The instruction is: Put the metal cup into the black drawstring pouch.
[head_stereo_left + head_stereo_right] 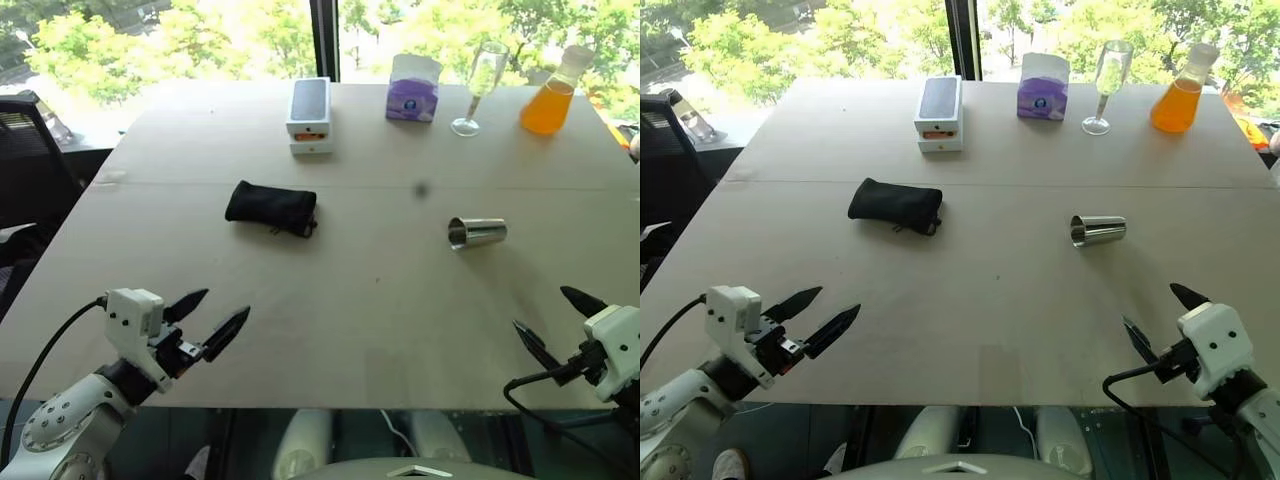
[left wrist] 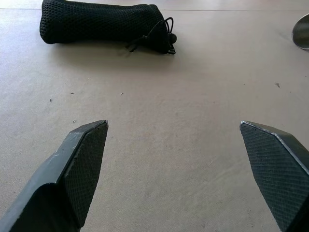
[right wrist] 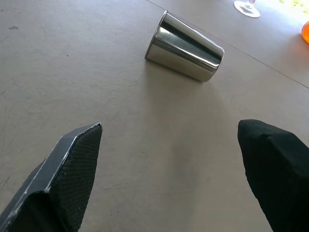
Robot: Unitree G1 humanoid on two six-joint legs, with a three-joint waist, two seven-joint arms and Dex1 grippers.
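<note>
Metal cup (image 1: 476, 233) on its side, black drawstring pouch (image 1: 271, 208) apart (both tools gaping).

I seem to be in an office or meeting room: a wide pale table (image 1: 350, 330) stands before a tall window (image 1: 250, 35) with sunlit trees outside, a black mesh office chair (image 1: 25, 160) sits at my left, and a tissue box (image 1: 413, 90) rests on the table.

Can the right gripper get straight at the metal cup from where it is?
Probably yes: the right gripper is open, and only bare table lies between it and the metal cup, lying on its side.
</note>
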